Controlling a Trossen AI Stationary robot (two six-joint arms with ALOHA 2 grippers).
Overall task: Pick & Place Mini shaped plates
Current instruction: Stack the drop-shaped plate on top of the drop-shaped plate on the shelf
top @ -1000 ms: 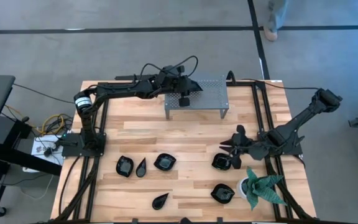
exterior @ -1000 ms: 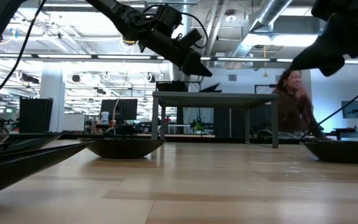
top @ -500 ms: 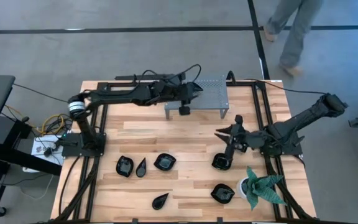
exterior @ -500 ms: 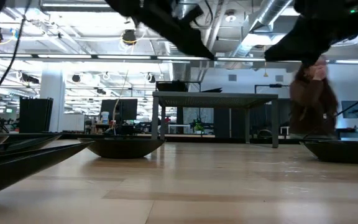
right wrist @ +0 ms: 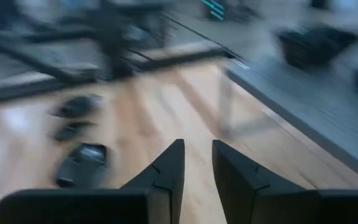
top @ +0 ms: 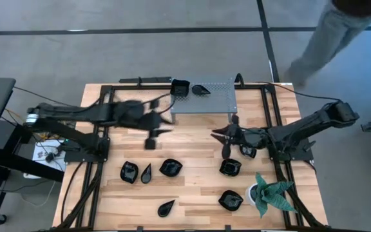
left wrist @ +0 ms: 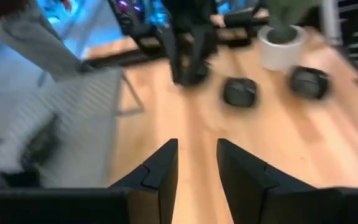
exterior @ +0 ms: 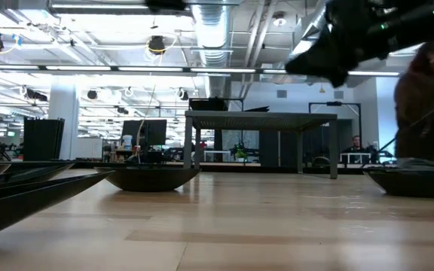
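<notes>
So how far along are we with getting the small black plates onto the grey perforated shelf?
Done: two small glossy black plates sit on the grey perforated metal shelf. In hand: nothing; the left gripper and the right gripper are both open and empty above the wooden table. Left: seven more black dishes lie on the table, one beside the green spiky plant.

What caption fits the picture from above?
Two black plates sit on the grey shelf; seven more wait on the wooden table.
</notes>
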